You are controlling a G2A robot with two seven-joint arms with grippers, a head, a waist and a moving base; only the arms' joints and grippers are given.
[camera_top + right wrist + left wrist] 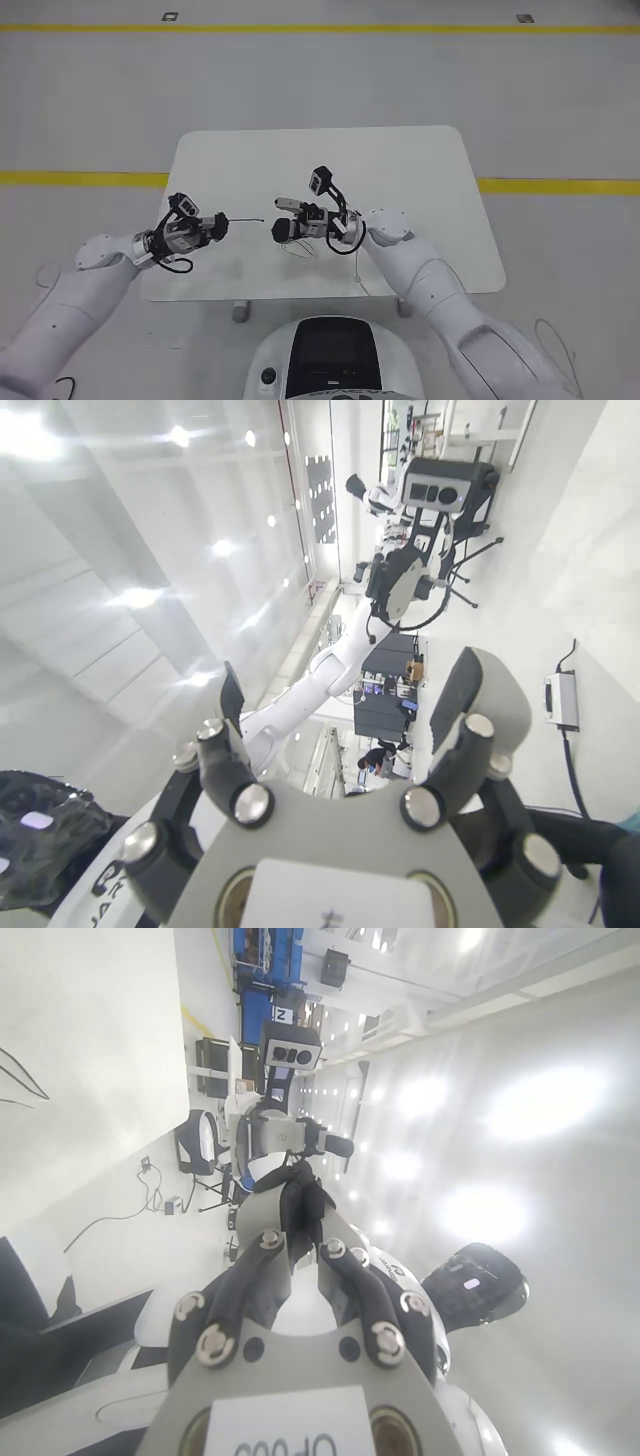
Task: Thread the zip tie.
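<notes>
The zip tie [245, 219] is a thin black strip held level above the left half of the desk [400, 160], about midway between the far and near edges. One end is pinched in the left claw [219, 224] [301, 1185], which is clenched on it. The free end points across toward the right claw [282, 218] [345, 690].

The right claw is released, with its two fingers [457, 687] spread wide. It hangs just beside the tie's free tip, with a small gap between them, and the tip is roughly in line with the opening between the fingers. Nothing stands between the tip and that opening.

On the desk under the right claw lie a few faint thin curved lines [296, 248]; I cannot tell what they are. The desk is white with rounded corners. On the grey floor around it, one yellow stripe [70, 178] passes behind the desk and another [300, 28] lies farther off.
</notes>
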